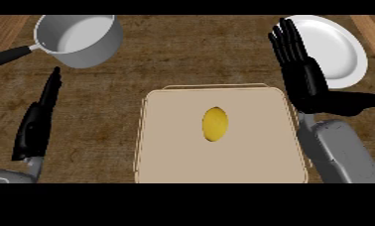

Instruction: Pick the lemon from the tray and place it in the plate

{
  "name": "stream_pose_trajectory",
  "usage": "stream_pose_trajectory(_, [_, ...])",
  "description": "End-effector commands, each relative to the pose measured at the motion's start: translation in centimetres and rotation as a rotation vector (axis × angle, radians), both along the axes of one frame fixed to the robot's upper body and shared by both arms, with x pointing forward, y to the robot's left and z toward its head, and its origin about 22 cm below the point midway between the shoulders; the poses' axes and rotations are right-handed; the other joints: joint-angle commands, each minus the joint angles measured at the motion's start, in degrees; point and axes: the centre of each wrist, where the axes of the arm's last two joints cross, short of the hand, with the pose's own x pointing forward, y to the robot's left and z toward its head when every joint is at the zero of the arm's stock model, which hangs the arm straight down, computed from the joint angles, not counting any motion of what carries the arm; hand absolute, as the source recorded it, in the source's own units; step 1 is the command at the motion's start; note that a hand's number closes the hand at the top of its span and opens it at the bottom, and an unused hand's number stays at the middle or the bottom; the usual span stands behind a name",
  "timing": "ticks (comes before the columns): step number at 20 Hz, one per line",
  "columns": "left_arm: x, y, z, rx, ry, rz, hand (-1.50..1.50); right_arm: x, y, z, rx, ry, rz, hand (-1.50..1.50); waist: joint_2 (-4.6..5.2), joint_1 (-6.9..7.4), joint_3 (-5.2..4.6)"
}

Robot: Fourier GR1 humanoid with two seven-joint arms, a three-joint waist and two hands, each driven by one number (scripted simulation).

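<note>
- The lemon (215,124) lay near the middle of the tan tray (168,165), at the lower centre of the frame, untouched by either hand.
- The main risk, as I judged it, was the lemon rolling: it was rounded and lay on a flat tray floor, so fingers coming down off-centre could nudge it toward a tray wall instead of closing round it.
- A second risk was the tray itself shifting on the brown surface (198,51) if the hand caught its raised rim while reaching in from the right.
- The white plate (338,51) sat at the upper right of the frame, partly behind the right hand; a lemon set down near its edge might roll off, so a release over its middle looked safer.
- The right hand (304,74) stood at the right of the frame, just beside the tray's upper right corner, fingers straight and pointing toward the top, thumb spread out to the right, holding nothing.
- It overlapped the plate's left part and was well apart from the lemon.
- The left hand (38,118) rested edge-on at the left edge of the frame, fingers straight and up, empty, below a grey saucepan (81,39) in the upper left.
</note>
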Motion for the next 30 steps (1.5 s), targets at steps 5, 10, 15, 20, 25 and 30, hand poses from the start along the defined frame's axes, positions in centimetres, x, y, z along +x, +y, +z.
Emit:
stream_pose_trajectory(5, [-2.8,-2.5,-5.4,-0.336,0.334,0.036,0.0,0.1,-6.6,3.9,-0.054,0.003,-0.42,1.5,-0.53,-2.05,-1.06])
stream_pose_trajectory(10, [-2.7,-5.0,-5.9,-0.507,0.378,0.012,0.0,-2.5,-11.6,-1.4,-0.276,0.156,-0.9,-1.5,-0.53,-4.35,-1.2])
stream_pose_trajectory(15, [-2.9,-6.6,-7.9,-0.537,0.394,-0.041,0.0,-7.9,-4.8,-3.0,-0.167,0.05,-0.916,-1.5,-0.47,-1.97,-0.92])
stream_pose_trajectory(20, [-3.0,-5.3,-6.8,-0.527,0.399,-0.064,0.0,-12.8,-3.4,-1.0,-0.283,0.115,-0.862,-1.5,-0.57,-0.98,-1.01])
stream_pose_trajectory(25, [-2.0,-5.7,-5.5,-0.53,0.413,-0.072,0.0,-14.0,-4.7,-1.2,-0.591,0.345,-0.654,-1.5,-0.29,-0.07,-1.13])
stream_pose_trajectory(30, [-2.3,-6.2,-6.9,-0.531,0.418,-0.079,0.0,-15.3,-2.4,1.5,-0.74,0.469,-0.551,-1.5,-0.19,0.15,-1.16])
